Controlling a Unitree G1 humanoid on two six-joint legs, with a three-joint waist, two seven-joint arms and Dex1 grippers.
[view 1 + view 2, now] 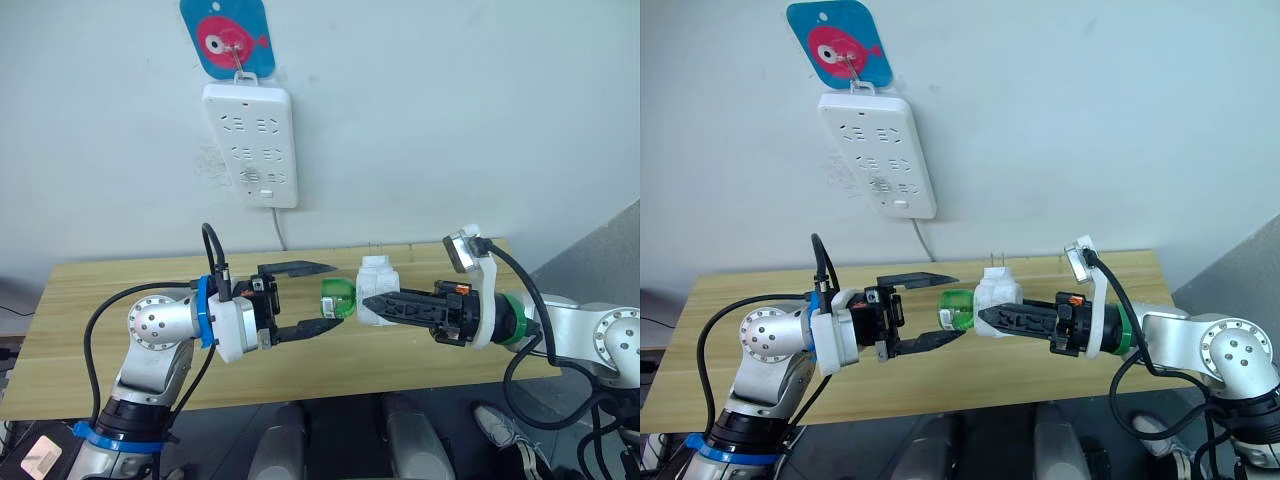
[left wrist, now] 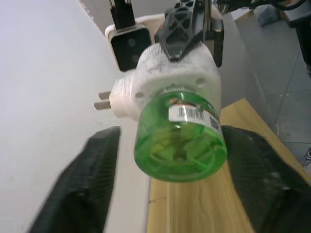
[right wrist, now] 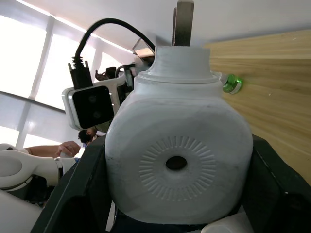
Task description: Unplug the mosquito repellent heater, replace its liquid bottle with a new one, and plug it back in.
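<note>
One step looks done: the small white rounded plastic mosquito repellent heater (image 1: pixel 376 288) is unplugged from the long white wall power strip (image 1: pixel 250 142) and held above the wooden table (image 1: pixel 110 290). The right gripper (image 1: pixel 372 302) is clamped on it, arm reaching leftward. The left gripper (image 1: pixel 318 297), fingers spread wide, brackets the green translucent liquid bottle (image 2: pixel 181 143), not yet gripping. Bottle swap and replugging remain.

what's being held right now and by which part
The right hand grips the mosquito repellent heater by its white body; the left hand is open around its green bottle.
</note>
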